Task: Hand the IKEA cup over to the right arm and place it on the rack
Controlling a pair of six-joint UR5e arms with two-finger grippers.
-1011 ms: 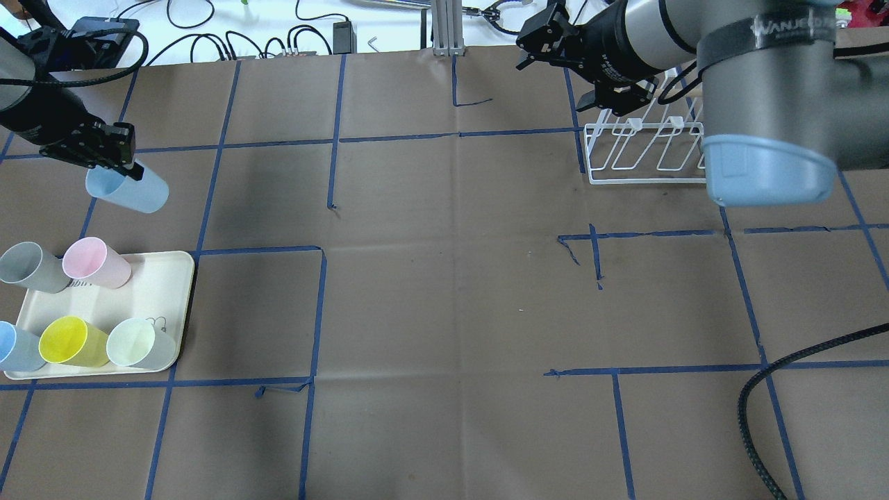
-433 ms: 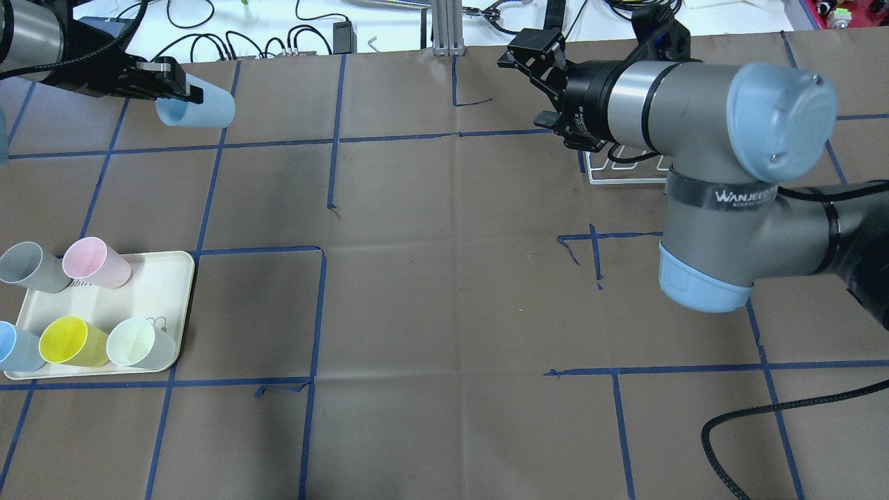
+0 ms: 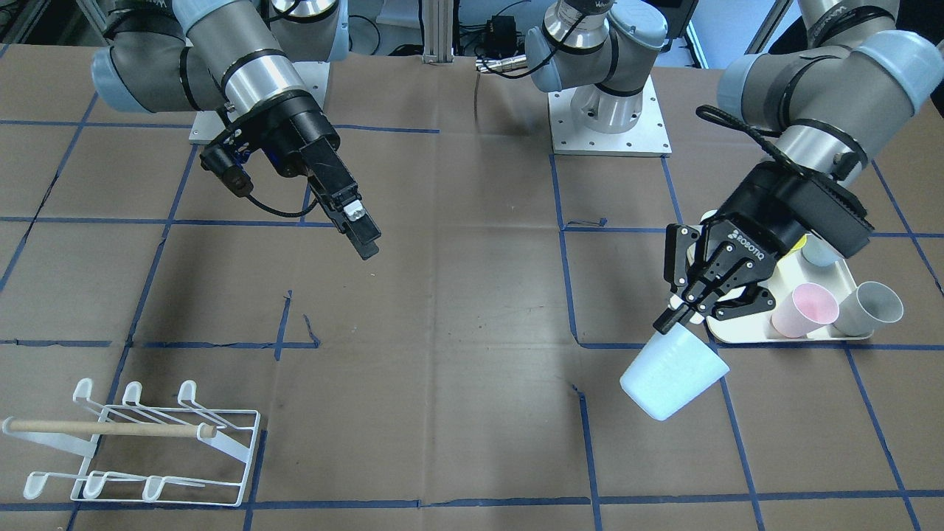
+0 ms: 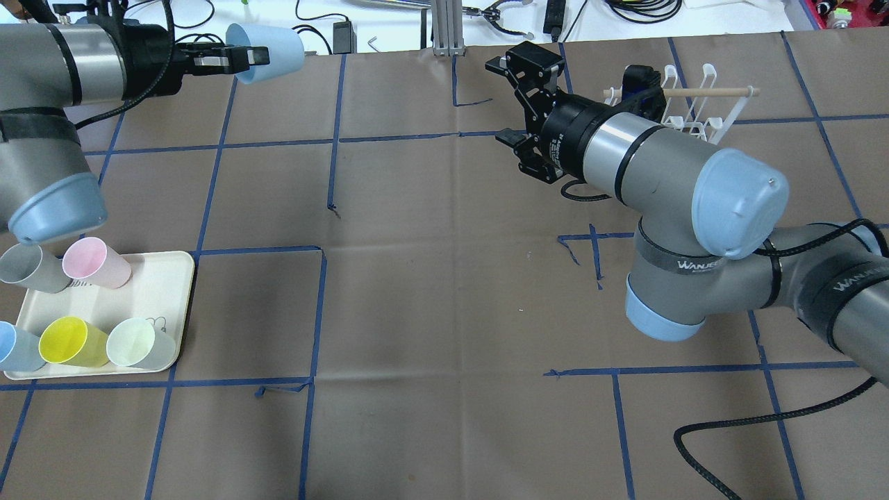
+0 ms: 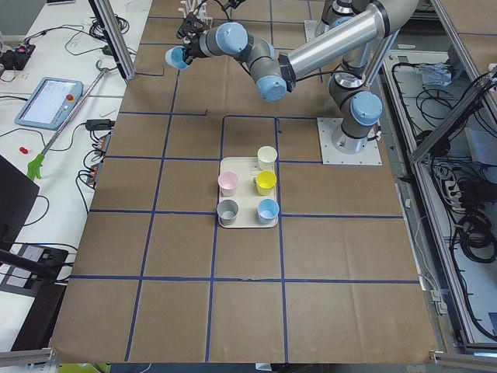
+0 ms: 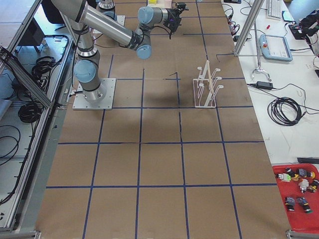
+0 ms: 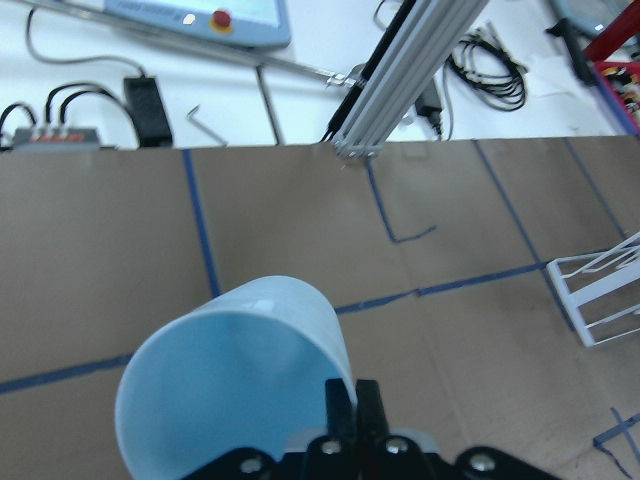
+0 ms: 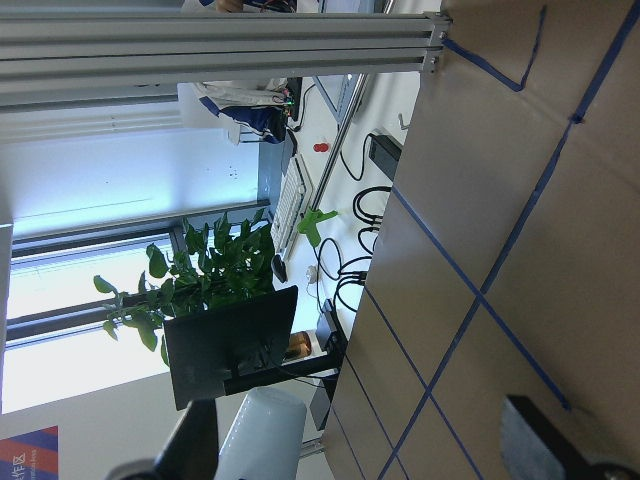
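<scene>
My left gripper (image 4: pixel 243 55) is shut on the rim of a light blue cup (image 4: pixel 267 43) and holds it on its side in the air over the table's far left edge. The cup also shows in the front view (image 3: pixel 671 372) under the left gripper (image 3: pixel 689 313), and in the left wrist view (image 7: pixel 230 370). My right gripper (image 4: pixel 501 101) is open and empty at the far centre, facing left toward the cup, well apart from it. It also shows in the front view (image 3: pixel 366 247). The white wire rack (image 4: pixel 684 104) stands behind the right arm, a wooden rod lying across its hooks.
A cream tray (image 4: pixel 156 285) at the near left holds a grey cup (image 4: pixel 28 267), a pink cup (image 4: pixel 94 262), a yellow cup (image 4: pixel 69 342), a pale green cup (image 4: pixel 139 344) and a blue cup (image 4: pixel 14 347). A black cable (image 4: pixel 729 423) loops at the near right.
My left arm has lifted the blue cup and carried it far and to the right. My right arm has swung off the rack toward the centre, its gripper turned to face left.
</scene>
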